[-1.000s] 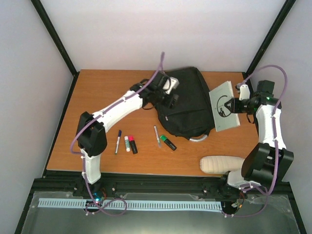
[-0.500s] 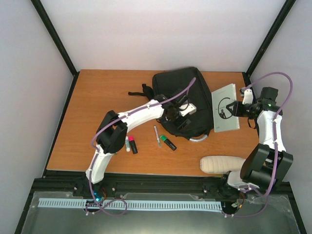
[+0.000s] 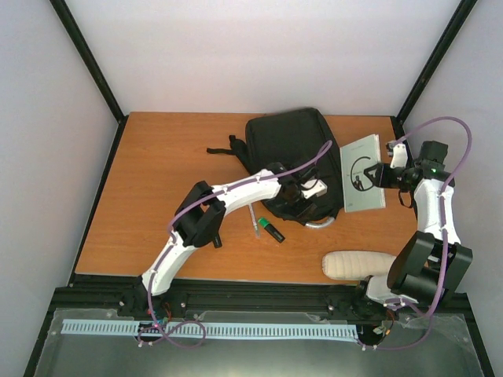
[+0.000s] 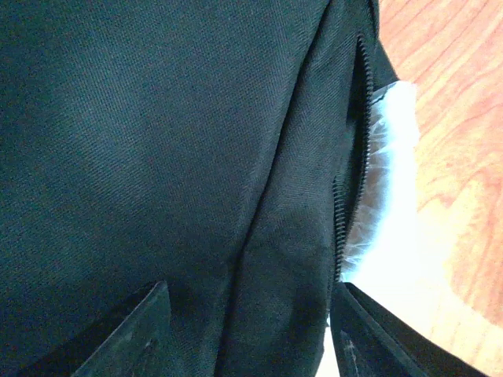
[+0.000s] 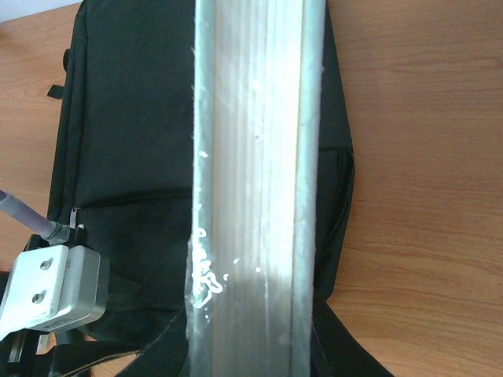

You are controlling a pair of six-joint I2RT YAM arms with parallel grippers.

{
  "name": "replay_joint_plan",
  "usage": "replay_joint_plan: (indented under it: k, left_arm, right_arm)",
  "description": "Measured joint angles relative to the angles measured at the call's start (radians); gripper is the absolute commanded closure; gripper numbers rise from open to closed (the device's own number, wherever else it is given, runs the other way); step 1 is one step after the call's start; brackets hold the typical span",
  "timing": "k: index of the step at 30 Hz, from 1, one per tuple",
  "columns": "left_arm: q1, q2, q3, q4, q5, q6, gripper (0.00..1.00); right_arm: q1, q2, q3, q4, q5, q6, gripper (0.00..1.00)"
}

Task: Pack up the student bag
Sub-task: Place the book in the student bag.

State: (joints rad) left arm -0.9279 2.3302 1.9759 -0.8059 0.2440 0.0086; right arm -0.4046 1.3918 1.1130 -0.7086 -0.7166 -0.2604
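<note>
The black student bag (image 3: 289, 145) lies at the back middle of the table and fills the left wrist view (image 4: 157, 141). My left gripper (image 3: 304, 201) is at the bag's near edge. Its fingers (image 4: 137, 330) stand apart, open, with a fold of bag fabric between them, and the right one is at the zip (image 4: 352, 173). My right gripper (image 3: 383, 174) is shut on the right edge of a grey book (image 3: 362, 183), held just right of the bag. In the right wrist view the book (image 5: 255, 188) shows edge-on between the fingers.
A green highlighter (image 3: 272, 230) and a pen (image 3: 253, 220) lie in front of the bag beside the left arm. A cream rolled pouch (image 3: 357, 265) sits at the near right edge. A grey handle loop (image 3: 318, 223) sticks out of the bag's near side.
My left arm has come down from above the bag to its near edge, and its jaws have narrowed. The bag has stayed in place. The book has barely moved.
</note>
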Motion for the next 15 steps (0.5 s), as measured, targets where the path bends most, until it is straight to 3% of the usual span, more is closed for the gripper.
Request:
replay_joint_plan:
  k: [11, 15]
  left_arm:
    - [-0.062, 0.026, 0.019, 0.008, -0.164, 0.006, 0.44]
    - [-0.096, 0.048, 0.037, 0.010, -0.266, 0.016, 0.56]
  right_arm:
    - [0.000, 0.000, -0.006, 0.003, -0.002, 0.000, 0.97]
    - [-0.001, 0.000, -0.006, 0.002, -0.002, 0.000, 0.97]
